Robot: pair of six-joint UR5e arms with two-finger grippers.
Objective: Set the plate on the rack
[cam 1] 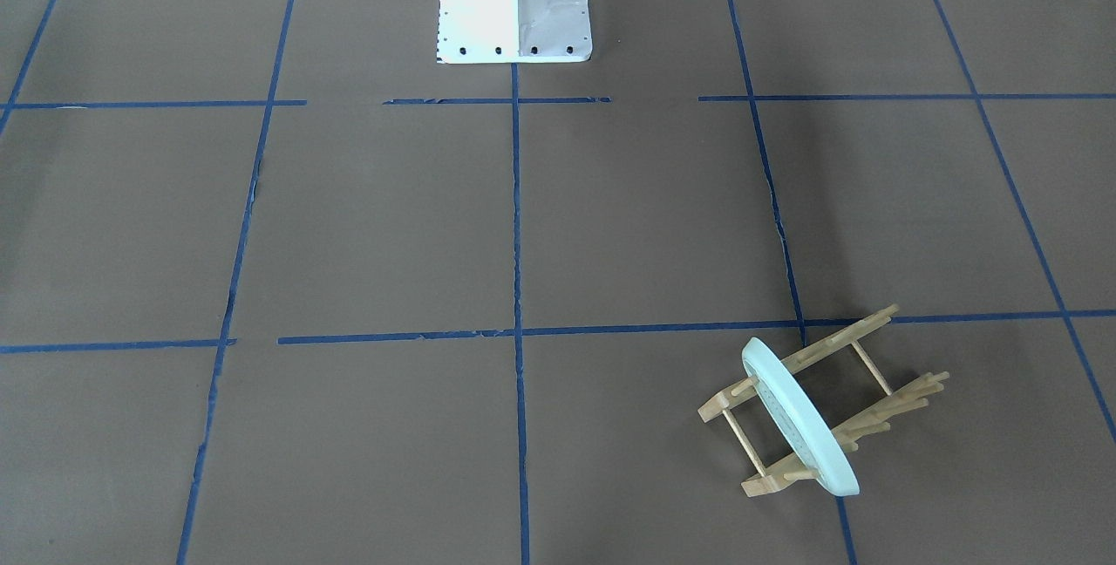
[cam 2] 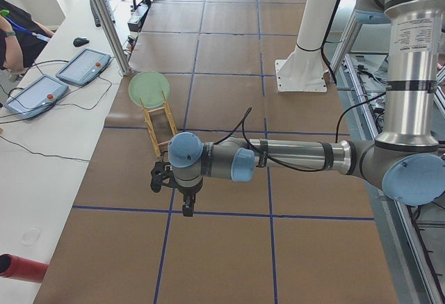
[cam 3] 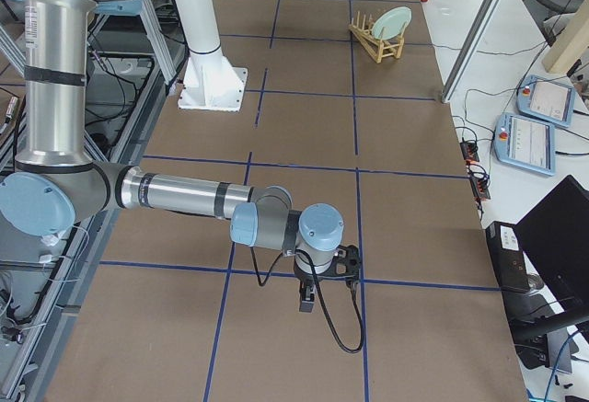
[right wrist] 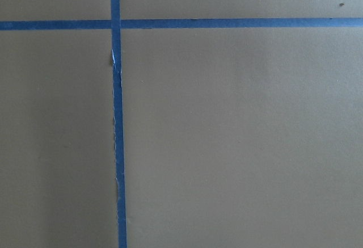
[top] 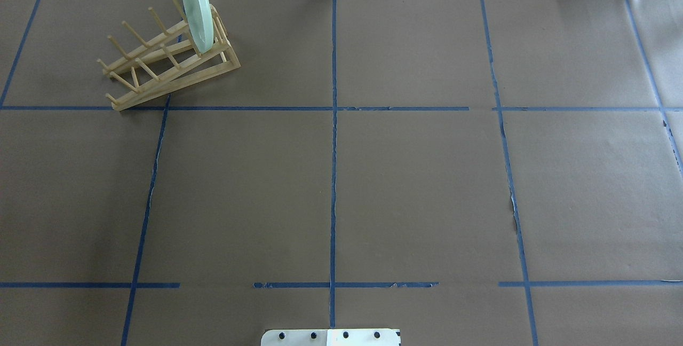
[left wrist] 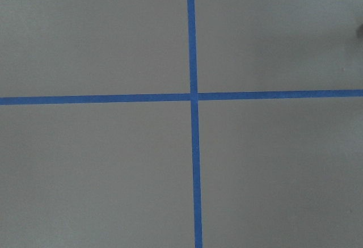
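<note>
plate [top: 196,7] upright in rack [top: 169,55], table [top: 416,175] far-left corner

Table [top: 416,186] w/ brown paper cover, split into squares by blue tape lines [top: 334,175] (tape frayed in spots). Along the operators' side runs a white bench [cam 2: 49,179] w/ two tablet-style pendants [cam 2: 85,65], a mouse [cam 2: 81,41] & a red cylinder [cam 2: 21,268] at its near end. Alu post [cam 2: 104,19] stands at the bench edge; light is even, shadows soft & faint.
</note>
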